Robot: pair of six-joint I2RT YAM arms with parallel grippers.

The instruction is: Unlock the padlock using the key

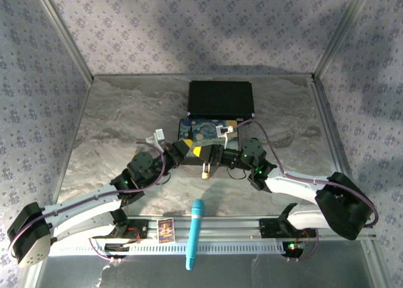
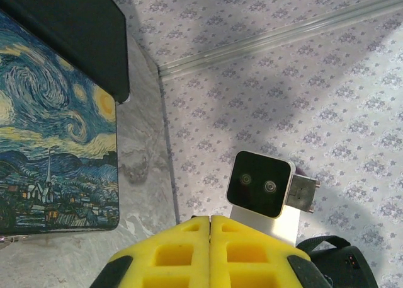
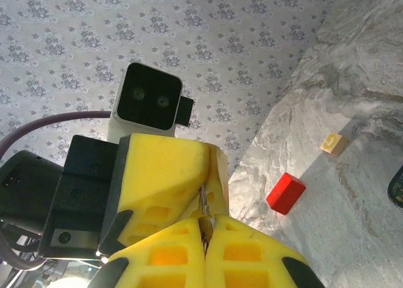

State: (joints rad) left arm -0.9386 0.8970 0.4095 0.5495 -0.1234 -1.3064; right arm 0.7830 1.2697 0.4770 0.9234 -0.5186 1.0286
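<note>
The right gripper (image 3: 205,225) clenched its yellow fingers on a thin silvery metal piece (image 3: 204,206), key or shackle unclear. It stood tip to tip with the left gripper (image 2: 210,221), whose fingers were pressed together, anything between them hidden. The small brass-gold padlock (image 1: 206,171) hung just below the meeting fingertips. Just beyond them lay a flat rectangular box painted with a swirling night sky (image 2: 56,130), and farther past it a black rectangular case (image 1: 220,99).
</note>
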